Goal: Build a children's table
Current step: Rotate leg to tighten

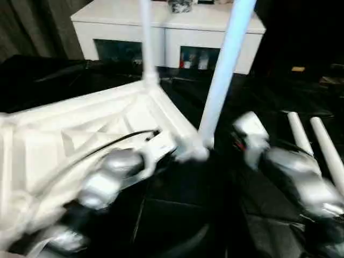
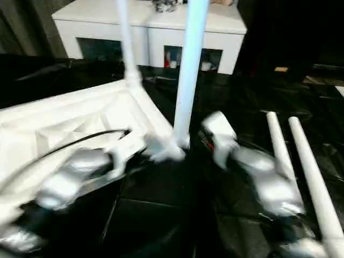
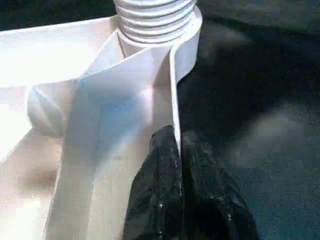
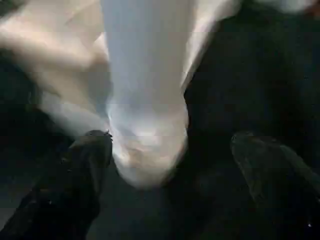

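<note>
The tabletop is laid upside down on the dark floor, ribbed underside up, so that its corner sockets are open to receive legs from above. Two legs are already stood in it: the near leg rises from the corner closest to the grippers, and the far leg from the corner towards the cabinet. Two spare legs are left lying side by side on the floor on the robot's right, within reach for the remaining corners.

The left gripper is pressed together on the thin upright rim of the tabletop, just beside the near corner socket; the rim is pinched between the fingers. This hold is judged to serve as a brace, so that the tabletop cannot slide or turn while a leg is worked into its socket. In the left wrist view the ribbed foot of the near leg is seen seated in the round socket.

The right gripper is spread wide, its fingers standing on either side of the near leg's base without a visible clasp on it. The leg is seen to stand by itself, which suggests that it is held by the socket alone.
</note>
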You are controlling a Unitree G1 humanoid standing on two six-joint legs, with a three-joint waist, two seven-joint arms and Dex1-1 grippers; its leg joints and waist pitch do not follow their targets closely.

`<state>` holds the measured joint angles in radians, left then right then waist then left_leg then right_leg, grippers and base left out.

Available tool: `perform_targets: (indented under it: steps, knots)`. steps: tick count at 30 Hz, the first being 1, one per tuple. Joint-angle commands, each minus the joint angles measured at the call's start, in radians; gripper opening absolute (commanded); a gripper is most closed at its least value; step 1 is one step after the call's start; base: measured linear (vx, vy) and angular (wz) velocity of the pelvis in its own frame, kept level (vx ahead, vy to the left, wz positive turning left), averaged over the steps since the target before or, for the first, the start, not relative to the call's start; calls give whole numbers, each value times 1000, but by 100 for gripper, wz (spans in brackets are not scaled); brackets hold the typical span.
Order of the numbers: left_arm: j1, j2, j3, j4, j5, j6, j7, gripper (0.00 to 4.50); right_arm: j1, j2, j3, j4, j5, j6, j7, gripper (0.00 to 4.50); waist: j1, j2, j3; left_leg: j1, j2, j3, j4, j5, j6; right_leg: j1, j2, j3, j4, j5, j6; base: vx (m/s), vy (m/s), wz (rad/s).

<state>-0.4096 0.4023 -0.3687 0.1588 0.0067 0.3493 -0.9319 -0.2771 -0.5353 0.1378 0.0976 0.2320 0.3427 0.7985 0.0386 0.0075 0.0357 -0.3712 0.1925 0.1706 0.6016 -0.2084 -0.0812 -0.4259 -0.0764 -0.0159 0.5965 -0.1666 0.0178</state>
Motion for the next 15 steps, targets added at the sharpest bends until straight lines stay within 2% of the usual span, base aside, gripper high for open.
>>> perform_targets:
  steps: [1, 5, 6, 7, 9, 11, 12, 14, 15]
  knots:
    - [-6, 8, -31, -74, -49, -12, -113, 0, 6, -15, 35, -60, 27, -22, 97, 418, 0, 0, -61, 6, 23, 4, -65, -113, 110, 64, -33, 18, -42, 13, -285, 0, 0, 0]
    - [-1, 31, -29, -99, -79, 13, -169, 0, 23, -44, 66, -100, 30, -7, 135, 418, 2, -1, -55, 12, 27, 6, -70, -155, 97, 60, -36, 19, -51, -80, -285, 0, 0, 0]
    - [-2, 34, -29, -99, -79, 8, -174, 0, 27, -46, 74, -110, 31, -4, 142, 418, 6, -1, -51, 15, 29, 6, -74, -188, 79, 57, -36, 20, -56, -138, -271, 0, 0, 0]
    - [-2, 36, -29, -99, -79, 5, -175, 0, 29, -47, 78, -114, 30, -3, 144, 418, 6, -1, -51, 15, 29, 6, -74, -188, 79, 57, -36, 20, -56, -138, -271, 0, 0, 0]
    - [-3, 44, -31, -95, -81, -8, -181, 0, 33, -45, 85, -118, 27, -11, 154, 418, 7, -2, -48, 17, 28, 5, -78, -232, 47, 56, -37, 22, -63, -208, -246, 0, 0, 0]
    - [-3, 48, -31, -95, -84, -11, -184, 0, 32, -39, 85, -113, 26, -9, 163, 418, 7, -4, -49, 16, 27, 5, -78, -229, 42, 57, -37, 22, -63, -209, -239, 0, 0, 0]
    - [-3, 51, -31, -95, -85, -13, -187, 0, 29, -36, 87, -105, 19, -14, 168, 418, 6, -3, -50, 12, 24, 3, -78, -216, 40, 59, -37, 21, -61, -204, -230, 0, 0, 0]
    - [-3, 53, -28, -95, -83, -13, -193, 0, 22, -39, 95, -87, 3, -19, 176, 418, 5, -3, -52, 12, 25, 3, -76, -201, 42, 59, -37, 21, -59, -187, -231, 0, 0, 0]
    - [-3, 54, -27, -96, -82, -12, -195, 0, 20, -42, 98, -82, -1, -22, 178, 402, 4, -3, -52, 11, 24, 3, -76, -194, 45, 60, -36, 21, -58, -177, -234, 0, 0, 0]
